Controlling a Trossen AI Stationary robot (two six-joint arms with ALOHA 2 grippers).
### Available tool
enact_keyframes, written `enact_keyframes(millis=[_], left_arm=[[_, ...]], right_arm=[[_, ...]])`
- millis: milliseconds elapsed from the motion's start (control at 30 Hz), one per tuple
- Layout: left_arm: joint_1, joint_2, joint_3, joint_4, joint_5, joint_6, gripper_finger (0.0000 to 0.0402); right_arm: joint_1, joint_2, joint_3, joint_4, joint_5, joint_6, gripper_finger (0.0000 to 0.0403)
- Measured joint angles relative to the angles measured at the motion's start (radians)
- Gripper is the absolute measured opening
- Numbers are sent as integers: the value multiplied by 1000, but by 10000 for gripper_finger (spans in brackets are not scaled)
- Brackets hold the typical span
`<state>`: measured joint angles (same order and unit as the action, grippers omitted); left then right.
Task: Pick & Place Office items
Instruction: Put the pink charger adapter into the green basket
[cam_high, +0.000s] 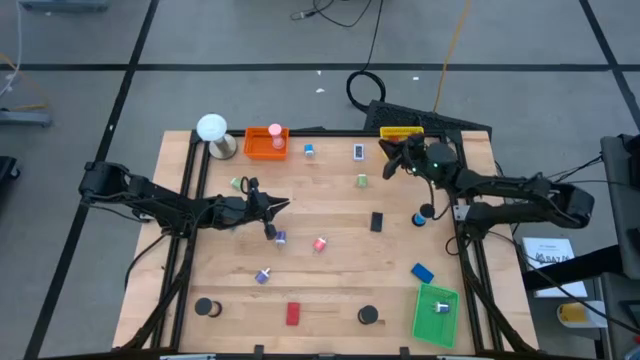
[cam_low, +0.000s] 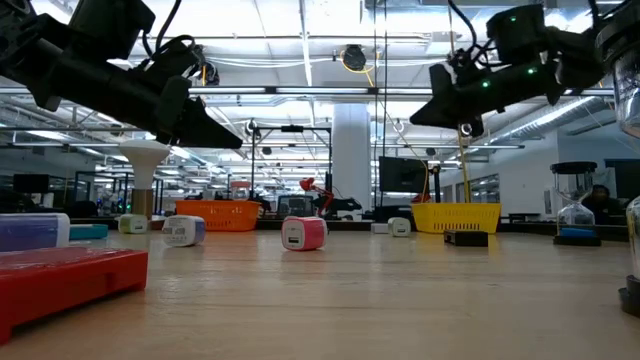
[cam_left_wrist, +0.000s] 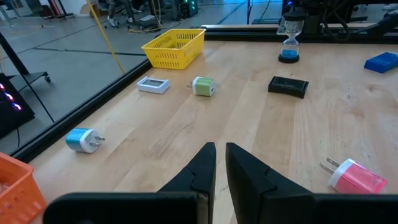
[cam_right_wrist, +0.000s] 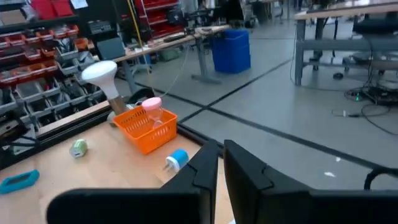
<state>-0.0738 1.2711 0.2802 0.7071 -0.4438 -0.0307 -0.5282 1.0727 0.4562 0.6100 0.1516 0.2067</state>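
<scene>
Left end effector (cam_high: 281, 207), fingers pressed together, empty, hovered left of pink plug (cam_high: 320, 243) mid-surface. Right end effector (cam_high: 392, 150) also closed, beside yellow tray (cam_high: 401, 131). Plug likely light, rigid, smooth; grip flat sides.

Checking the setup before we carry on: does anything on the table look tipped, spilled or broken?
Nothing stands out. The small items lie scattered singly across the table; the orange basket and yellow basket sit upright.
</scene>
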Motion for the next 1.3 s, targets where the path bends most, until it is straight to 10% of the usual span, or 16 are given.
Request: enact_keyframes(millis=[367,1000,1300], left_arm=[[0,0,0,0,0,0,42],[28,0,29,95,135,-110,42],[9,14,206,-296,120,-94,42]], right_arm=[[38,-88,-49,-8,-285,13,18],[52,-105,-179,4,-285,16,18],[52,-105,-188,151,-287,99,18]])
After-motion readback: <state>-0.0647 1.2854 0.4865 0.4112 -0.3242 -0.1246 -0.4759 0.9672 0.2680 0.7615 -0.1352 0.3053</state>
